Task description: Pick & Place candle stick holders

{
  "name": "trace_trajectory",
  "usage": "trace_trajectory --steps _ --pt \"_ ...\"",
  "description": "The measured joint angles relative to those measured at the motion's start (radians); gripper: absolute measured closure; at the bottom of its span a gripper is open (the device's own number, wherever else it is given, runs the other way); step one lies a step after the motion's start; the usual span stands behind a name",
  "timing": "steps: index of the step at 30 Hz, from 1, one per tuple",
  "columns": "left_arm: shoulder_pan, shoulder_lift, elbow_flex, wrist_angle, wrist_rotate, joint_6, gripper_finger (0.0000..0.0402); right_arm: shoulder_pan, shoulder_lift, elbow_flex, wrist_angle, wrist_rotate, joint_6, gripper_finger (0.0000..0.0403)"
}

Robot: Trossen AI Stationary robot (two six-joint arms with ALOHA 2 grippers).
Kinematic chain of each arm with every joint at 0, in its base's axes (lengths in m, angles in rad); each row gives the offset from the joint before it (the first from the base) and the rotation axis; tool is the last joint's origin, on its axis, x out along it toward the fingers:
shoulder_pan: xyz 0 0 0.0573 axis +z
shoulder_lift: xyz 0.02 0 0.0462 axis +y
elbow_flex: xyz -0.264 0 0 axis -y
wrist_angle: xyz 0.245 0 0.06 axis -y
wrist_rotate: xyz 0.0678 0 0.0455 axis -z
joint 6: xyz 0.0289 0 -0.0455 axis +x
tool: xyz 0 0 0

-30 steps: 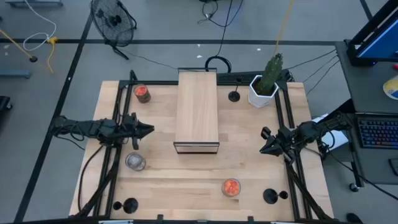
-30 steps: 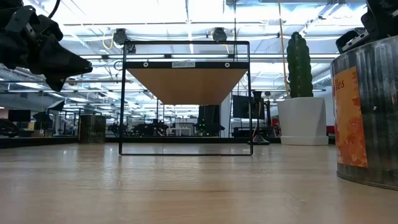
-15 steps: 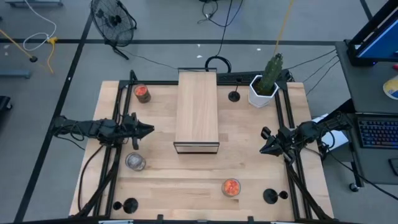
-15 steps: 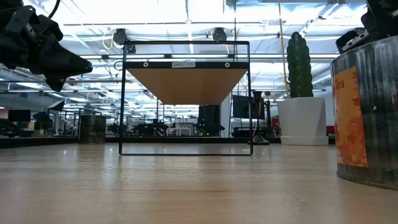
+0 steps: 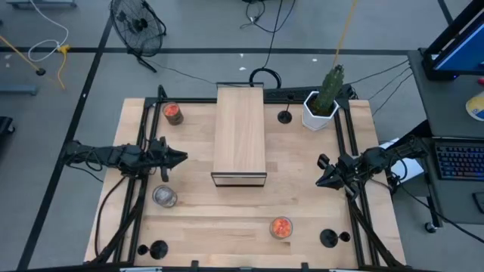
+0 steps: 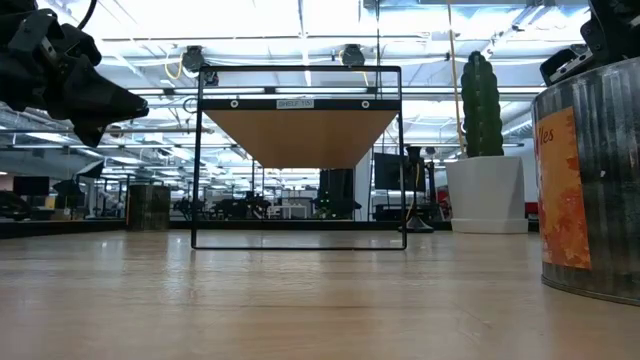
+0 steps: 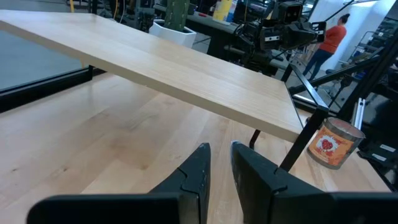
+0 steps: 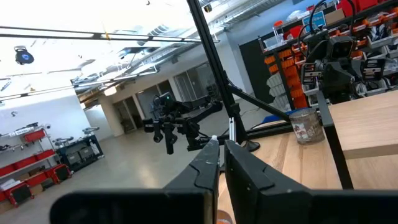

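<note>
The candle stick holders are spread around the long wooden shelf (image 5: 240, 134) in the middle of the table (image 5: 227, 219). A clear silvery glass cup (image 5: 164, 196) sits left of the shelf's near end, and it is the thing closest to the left gripper (image 5: 180, 158), just a little nearer the front edge than the claw's tips. One orange-red cup (image 5: 173, 113) stands left of the shelf's far end, well past the left claw. The other orange-red cup (image 5: 280, 227) stands in front of the shelf, a bit to the right. One black holder (image 5: 284, 116) sits right of the shelf's far end, just beside the white pot with the cactus (image 5: 324, 102). Two more black holders sit at the front corners, one on the left (image 5: 158, 248) and one on the right (image 5: 328, 239). The left claw floats above the table left of the shelf, its fingers (image 7: 196, 173) close together with a thin gap, holding nothing. The right gripper (image 5: 321, 181) floats right of the shelf's near end, with its fingers (image 8: 208, 163) also nearly together and empty.
</note>
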Motion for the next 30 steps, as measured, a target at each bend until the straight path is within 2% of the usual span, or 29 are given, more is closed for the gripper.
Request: trace_trajectory --steps 11,16,23,30 --pt "0.000 0.000 0.000 0.000 0.000 0.000 0.0332 0.000 0.000 0.000 0.000 0.002 0.000 0.0385" --pt "0.000 0.000 0.000 0.000 0.000 0.000 0.0332 -0.001 0.000 0.000 0.012 0.106 0.005 0.0385" --pt "0.000 0.000 0.000 0.000 0.000 0.000 0.0332 0.000 0.000 0.000 0.015 0.159 -0.015 0.0385" --pt "0.000 0.000 0.000 0.000 0.000 0.000 0.0332 0.000 0.000 0.000 0.010 0.188 -0.136 0.0385"
